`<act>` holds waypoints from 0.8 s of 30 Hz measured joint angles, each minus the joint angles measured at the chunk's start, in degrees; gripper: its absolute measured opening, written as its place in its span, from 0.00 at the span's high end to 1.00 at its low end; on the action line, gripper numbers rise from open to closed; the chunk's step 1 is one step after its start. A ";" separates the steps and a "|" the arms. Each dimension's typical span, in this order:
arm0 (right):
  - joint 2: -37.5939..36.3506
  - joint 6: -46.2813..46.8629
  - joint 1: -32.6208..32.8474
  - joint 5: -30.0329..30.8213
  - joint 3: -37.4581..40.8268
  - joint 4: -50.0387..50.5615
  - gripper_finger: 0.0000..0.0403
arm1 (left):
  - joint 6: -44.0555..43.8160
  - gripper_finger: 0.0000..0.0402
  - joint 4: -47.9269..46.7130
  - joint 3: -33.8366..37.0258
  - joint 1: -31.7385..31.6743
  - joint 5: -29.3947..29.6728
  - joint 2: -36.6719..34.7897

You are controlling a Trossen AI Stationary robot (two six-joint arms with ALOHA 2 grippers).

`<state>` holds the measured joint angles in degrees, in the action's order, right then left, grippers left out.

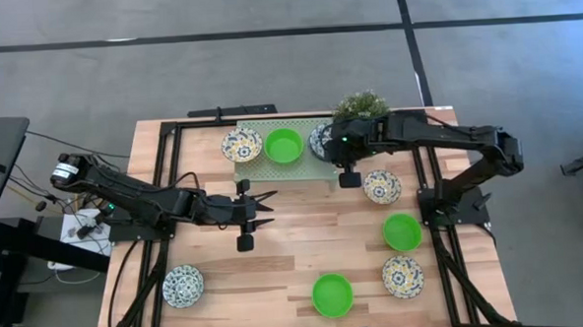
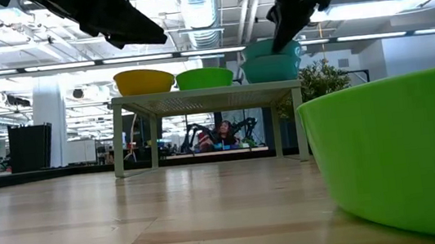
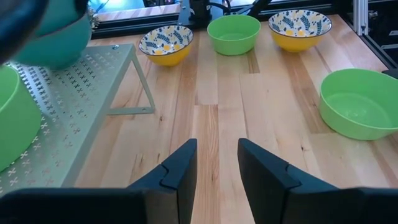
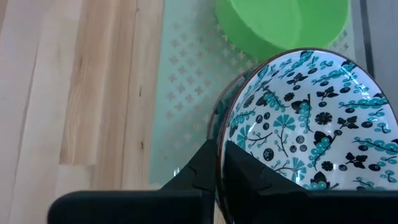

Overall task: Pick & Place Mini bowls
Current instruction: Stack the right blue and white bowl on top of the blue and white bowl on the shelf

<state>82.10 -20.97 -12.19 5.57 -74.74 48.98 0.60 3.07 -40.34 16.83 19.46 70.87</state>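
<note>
A pale green perforated rack stands at the table's far side. It carries a yellow-blue floral bowl, a green bowl and a teal-patterned white bowl. My right gripper is shut on this teal bowl at the rack's right end. In the low view the teal bowl sits just over a second teal bowl. My left gripper is open and holds nothing. It hovers over bare wood near the rack's front edge. My right gripper pinches the teal-patterned bowl by its rim, one finger inside the bowl and one outside. The fingers come from above, slanting down. The bowl sits slightly tilted over the second teal bowl; whether the two touch, I cannot tell.
On the table's right half lie a floral bowl, a green bowl, another floral bowl and a green bowl. A floral bowl sits near left. A small potted plant stands behind the rack. Open wood lies at the centre.
</note>
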 joint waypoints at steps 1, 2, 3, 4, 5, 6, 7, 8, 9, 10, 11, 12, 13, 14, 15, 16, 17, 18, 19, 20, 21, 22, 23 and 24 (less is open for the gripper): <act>0.38 0.02 0.00 0.02 0.00 0.09 0.95 | 0.00 0.71 0.00 0.00 0.00 0.01 0.00; 0.65 -0.01 0.00 0.03 -0.02 -0.21 0.95 | 0.00 0.71 0.00 0.00 0.00 0.02 0.00; 0.89 -0.01 0.00 0.04 -0.02 -0.10 0.95 | 0.00 0.71 0.00 0.00 0.02 0.02 0.00; 1.16 -0.13 0.00 0.14 -0.02 0.14 0.95 | 0.00 0.71 0.00 0.00 0.02 0.01 0.00; 1.42 -0.18 0.00 0.11 -0.09 0.14 0.95 | 0.00 0.71 0.00 0.00 0.00 0.00 0.00; 1.51 -0.26 0.01 0.09 -0.11 -0.04 0.95 | 0.00 0.71 0.00 0.00 -0.01 0.02 0.00; 1.52 -0.30 0.02 0.13 -0.09 -0.09 0.95 | 0.00 0.71 0.01 0.00 0.02 0.01 0.00; 1.62 -0.22 0.02 0.06 -0.11 -0.10 0.94 | 0.00 0.71 0.00 0.00 0.01 0.01 0.00; 1.74 -0.36 0.04 0.06 -0.11 -0.26 0.94 | 0.00 0.71 0.01 0.00 -0.01 0.01 0.00; 1.83 -0.62 0.04 0.06 -0.10 -0.53 0.93 | 0.00 0.71 0.00 0.00 0.02 0.01 0.00; 1.84 -0.62 0.04 0.06 -0.11 -0.56 0.92 | 0.00 0.71 0.01 0.00 0.01 0.01 0.00; 1.84 -0.60 0.04 0.08 -0.11 -0.42 0.91 | 0.00 0.71 0.02 0.00 0.01 0.01 0.00; 1.84 -0.60 0.04 0.10 -0.11 -0.34 0.90 | 0.00 0.71 0.00 0.00 -0.01 0.01 0.00; 1.84 -0.60 0.04 0.14 -0.09 -0.37 0.89 | 0.00 0.71 -0.02 0.00 0.02 0.02 0.00; 1.84 -0.60 0.04 0.25 -0.10 -0.38 0.88 | 0.00 0.71 0.00 0.00 0.01 0.01 0.00; 1.84 -0.60 0.04 0.31 -0.11 -0.37 0.87 | 0.00 0.71 0.02 0.00 -0.01 0.02 0.00; 1.84 -0.62 0.04 0.39 -0.10 -0.36 0.87 | 0.00 0.71 0.00 0.00 0.00 0.00 0.00; 1.84 -0.62 0.04 0.48 -0.10 -0.36 0.86 | 0.00 0.71 0.00 0.00 -0.01 0.00 0.00; 1.84 -0.62 0.04 0.53 -0.11 -0.36 0.86 | 0.00 0.71 0.00 0.00 0.00 0.02 0.00; 1.84 -0.60 0.04 0.67 -0.10 -0.35 0.85 | 0.00 0.71 0.00 0.00 0.02 0.01 0.00; 1.84 -0.60 0.04 0.80 -0.11 -0.33 0.85 | 0.00 0.71 0.00 0.00 0.02 0.00 0.00; 1.84 -0.60 0.04 0.93 -0.25 -0.13 0.85 | 0.00 0.71 0.00 0.00 0.00 0.02 0.00; 1.86 -0.60 0.05 0.93 -0.56 0.27 0.84 | 0.00 0.71 0.00 0.00 0.00 0.02 0.00; 1.93 -0.60 0.09 0.96 -0.99 0.70 0.84 | 0.00 0.71 0.00 0.00 -0.01 0.02 0.00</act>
<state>84.03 -21.56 -12.09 6.53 -75.73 49.67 0.60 3.07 -40.34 16.82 19.49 70.87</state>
